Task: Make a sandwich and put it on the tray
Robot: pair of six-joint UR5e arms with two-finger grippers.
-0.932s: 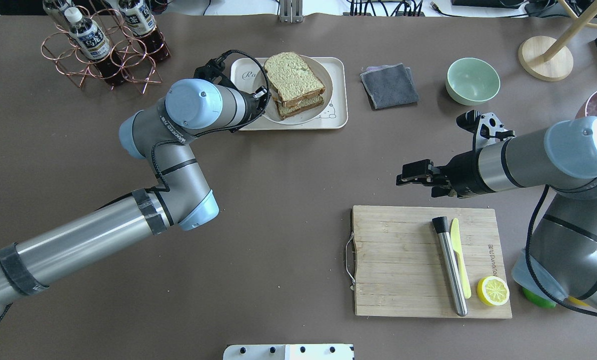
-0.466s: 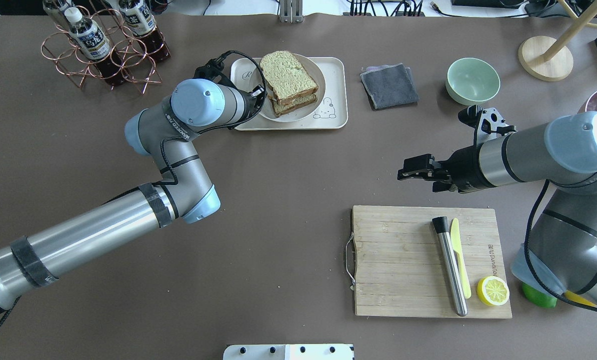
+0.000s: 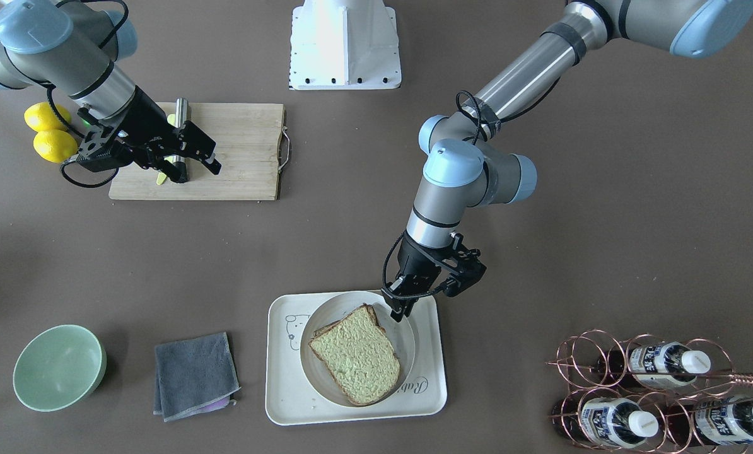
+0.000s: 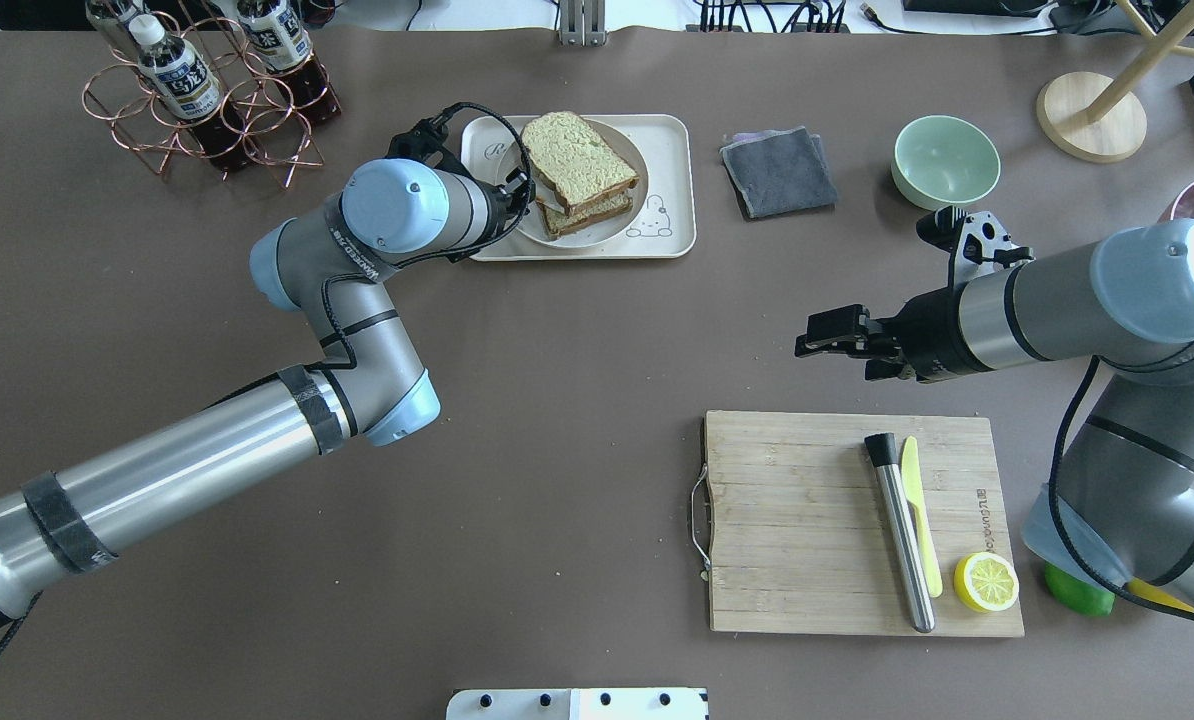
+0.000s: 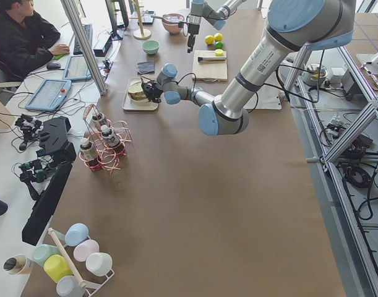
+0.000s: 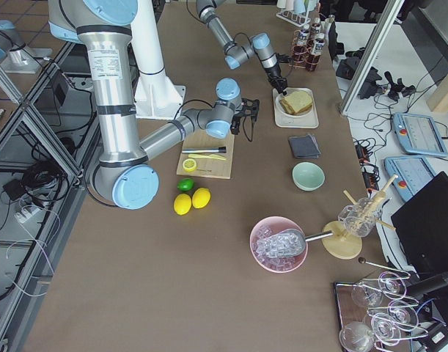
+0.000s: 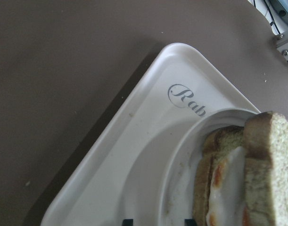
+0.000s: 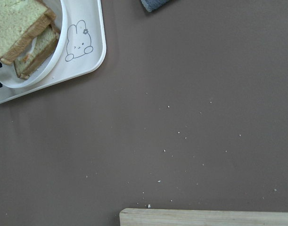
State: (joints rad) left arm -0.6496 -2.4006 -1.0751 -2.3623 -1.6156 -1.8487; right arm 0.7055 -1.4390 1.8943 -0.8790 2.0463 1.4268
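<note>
On tray (image 4: 669, 215), plate (image 4: 597, 232) with sandwich (image 4: 577, 165) has dropped and shifted left since 0.9 s ago: placement essentially done. Left gripper (image 3: 402, 312) straddles plate rim, grip unclear; right gripper (image 4: 805, 345) spread, idle.

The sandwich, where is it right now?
In the overhead view the sandwich sits on a round plate on the cream tray, at the far side left of centre, between the left gripper and the grey cloth.
</note>
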